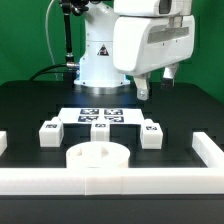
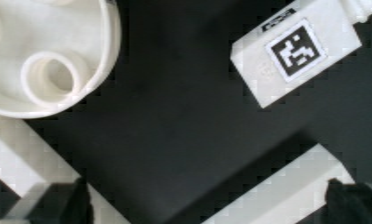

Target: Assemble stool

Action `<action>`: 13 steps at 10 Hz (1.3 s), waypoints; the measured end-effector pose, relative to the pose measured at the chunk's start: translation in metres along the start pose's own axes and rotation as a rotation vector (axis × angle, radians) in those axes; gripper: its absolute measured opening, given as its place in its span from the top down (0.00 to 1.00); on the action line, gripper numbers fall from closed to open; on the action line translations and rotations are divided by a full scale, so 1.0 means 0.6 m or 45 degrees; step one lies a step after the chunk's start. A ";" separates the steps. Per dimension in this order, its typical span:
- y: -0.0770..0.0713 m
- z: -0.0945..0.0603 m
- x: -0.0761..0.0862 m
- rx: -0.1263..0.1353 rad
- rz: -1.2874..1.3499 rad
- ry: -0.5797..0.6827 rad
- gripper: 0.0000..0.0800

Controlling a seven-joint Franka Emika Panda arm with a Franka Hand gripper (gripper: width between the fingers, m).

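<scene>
The white arm [image 1: 130,45] fills the upper part of the exterior view, rising beyond the seat over a black surface [image 1: 30,105]. A long white rail [image 1: 110,183] runs along the surface's edge just in front of the seat and turns back at both ends, enclosing the parts.

The seat [image 1: 98,157], a thick round white disc, lies flat on the surface close to the rail, about midway along it. In the wrist view the seat [image 2: 41,45] shows a curved rim and an oval hollow in its top.

Beyond the seat lies the marker board [image 1: 85,112], flat and printed with black squares.

Three short white legs stand in a row between the seat and the arm's base. The first leg [image 1: 50,133] is off to the exterior view's left of the seat. The second leg [image 1: 100,127] is straight behind the seat, at the marker board's nearer edge. The third leg [image 1: 151,133] is to the exterior view's right. None touches the seat. The wrist view shows a leg [image 2: 293,55] with a square tag lying apart from the seat, black surface between them; which of the three it is cannot be told.

The pincer [image 1: 143,90] hangs above the surface, in front of the third leg and toward the right-hand end of the rail. In the wrist view the pincer [image 2: 204,200] has its dark fingers [image 2: 58,205] spread apart, gripping nothing.
</scene>
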State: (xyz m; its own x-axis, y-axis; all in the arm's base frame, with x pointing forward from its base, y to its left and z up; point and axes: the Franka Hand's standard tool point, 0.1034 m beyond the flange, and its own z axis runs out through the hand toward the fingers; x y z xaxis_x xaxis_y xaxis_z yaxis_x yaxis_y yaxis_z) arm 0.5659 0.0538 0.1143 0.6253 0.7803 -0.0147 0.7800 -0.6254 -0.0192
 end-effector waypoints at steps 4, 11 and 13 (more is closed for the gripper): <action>0.002 0.002 -0.003 0.001 -0.020 0.002 0.19; 0.068 0.098 -0.085 0.002 -0.090 0.025 0.19; 0.087 0.121 -0.078 0.011 -0.099 0.027 0.19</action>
State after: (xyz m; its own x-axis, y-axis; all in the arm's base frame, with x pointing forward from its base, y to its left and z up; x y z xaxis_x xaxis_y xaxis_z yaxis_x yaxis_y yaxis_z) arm 0.5754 -0.0156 0.0417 0.5634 0.8261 0.0086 0.8260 -0.5630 -0.0279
